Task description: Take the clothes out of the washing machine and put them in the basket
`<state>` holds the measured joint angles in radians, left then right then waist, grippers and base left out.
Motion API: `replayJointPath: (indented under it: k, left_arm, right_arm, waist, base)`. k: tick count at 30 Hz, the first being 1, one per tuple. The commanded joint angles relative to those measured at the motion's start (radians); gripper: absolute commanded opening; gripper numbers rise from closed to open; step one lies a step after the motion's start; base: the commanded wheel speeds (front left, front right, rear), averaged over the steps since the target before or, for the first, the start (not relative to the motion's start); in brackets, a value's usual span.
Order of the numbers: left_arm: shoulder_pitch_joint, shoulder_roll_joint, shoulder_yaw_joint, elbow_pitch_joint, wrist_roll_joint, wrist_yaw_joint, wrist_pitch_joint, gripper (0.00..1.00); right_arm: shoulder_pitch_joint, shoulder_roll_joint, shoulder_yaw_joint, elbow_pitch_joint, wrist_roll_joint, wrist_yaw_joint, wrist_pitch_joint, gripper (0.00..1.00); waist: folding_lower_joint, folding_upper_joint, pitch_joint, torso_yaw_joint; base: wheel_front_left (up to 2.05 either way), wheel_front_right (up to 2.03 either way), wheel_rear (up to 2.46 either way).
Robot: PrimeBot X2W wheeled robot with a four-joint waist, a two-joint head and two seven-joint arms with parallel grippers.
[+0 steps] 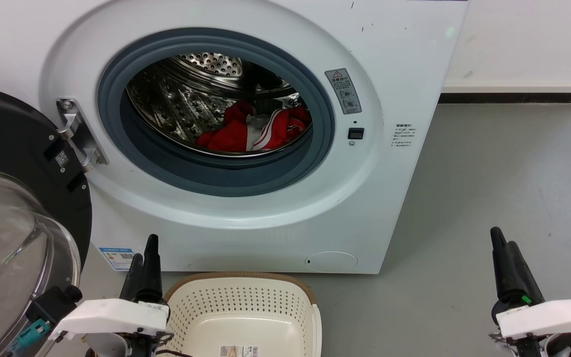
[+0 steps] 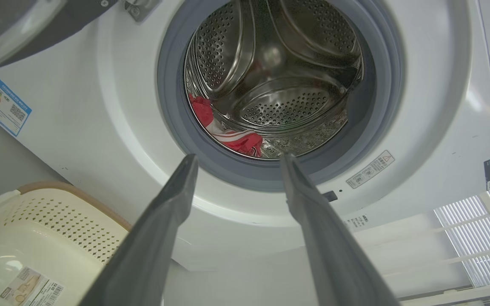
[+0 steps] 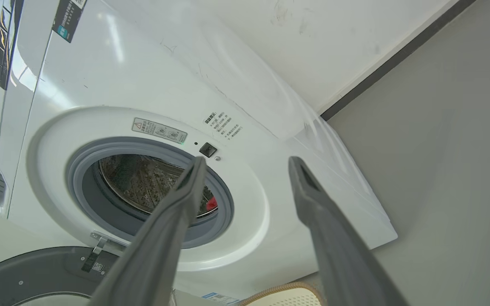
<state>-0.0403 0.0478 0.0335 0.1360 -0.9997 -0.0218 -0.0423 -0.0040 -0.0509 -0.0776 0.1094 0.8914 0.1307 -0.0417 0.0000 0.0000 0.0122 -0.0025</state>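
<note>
Holding the left hand [image 1: 145, 248] low in front of the washer [image 1: 404, 74], just beside the left edge of the basket [image 1: 241, 300], with the fingers spread apart and gripping nothing. Holding the right hand [image 1: 503, 238] over the grey floor [image 1: 488, 173] off the washer's right corner, well apart from the basket, with the fingers likewise parted and bare. Pointing both hands toward the washer front. Showing the clothes [image 1: 258, 130] lying as a red heap with white stripes at the bottom of the drum [image 1: 176, 104], behind the grey gasket [image 1: 112, 99], well apart from either hand and higher in the head view than both. Looking along the left hand [image 2: 239, 157] in its wrist view toward the round opening, with the clothes [image 2: 232, 138] bunching at the drum's lower left just above the gap between the fingertips and touching neither finger. Catching, in the right wrist view, a small red patch of the clothes [image 3: 211, 203] just beside one finger of the right hand [image 3: 248, 159]. Showing the door [image 1: 18, 148] hanging open at the left. Showing the basket standing on the floor below the opening, near the washer's foot, and holding a barcode label [image 1: 238, 351] on its bottom.
</note>
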Motion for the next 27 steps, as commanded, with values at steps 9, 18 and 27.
replayJointPath:
  k: [9, 18, 27]
  left_arm:
    - [0.009, 0.002, -0.019, -0.036, 0.158, 0.028, -0.039, 1.0]
    - [0.023, 0.002, -0.031, -0.048, 0.28, 0.049, -0.067, 1.0]
    - [0.037, 0.003, -0.04, -0.054, 0.39, 0.065, -0.093, 1.0]
  right_arm:
    - [0.014, 0.0, 0.015, -0.054, -0.184, 0.0, -0.039, 1.0]
    - [0.032, 0.0, 0.022, -0.077, -0.327, 0.0, -0.067, 1.0]
    - [0.047, 0.0, 0.028, -0.092, -0.451, 0.0, -0.094, 1.0]
  waist:
    - [0.0, 0.0, 0.001, 0.0]
    - [0.0, 0.0, 0.003, 0.001]
    - [0.0, 0.0, 0.003, 0.002]
  base:
    - [0.0, 0.0, 0.0]
    - [0.0, 0.0, 0.0]
    - [0.0, 0.0, 0.0]
